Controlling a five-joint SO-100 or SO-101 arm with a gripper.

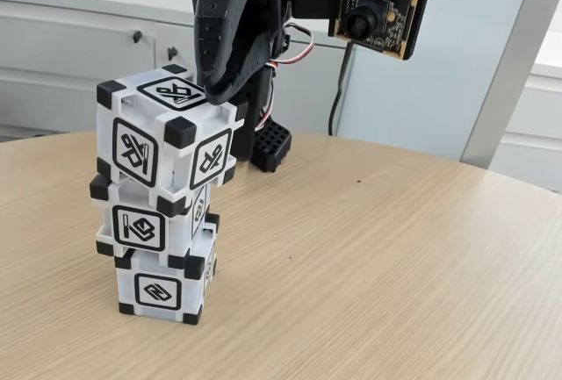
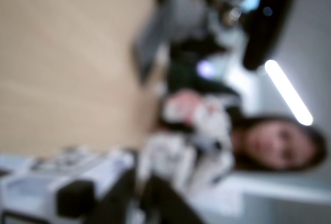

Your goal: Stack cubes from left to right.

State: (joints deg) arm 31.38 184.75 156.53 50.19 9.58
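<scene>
Fixed view: tool tip touching top cube of 3-stack; jaw gap can't tell.

Three cubes are standing in a stack on the near left of the table: bottom cube, middle cube, top cube sitting slightly askew. The gripper is touching the top cube's upper face from above, its opening hidden. A camera is riding on the arm.
</scene>
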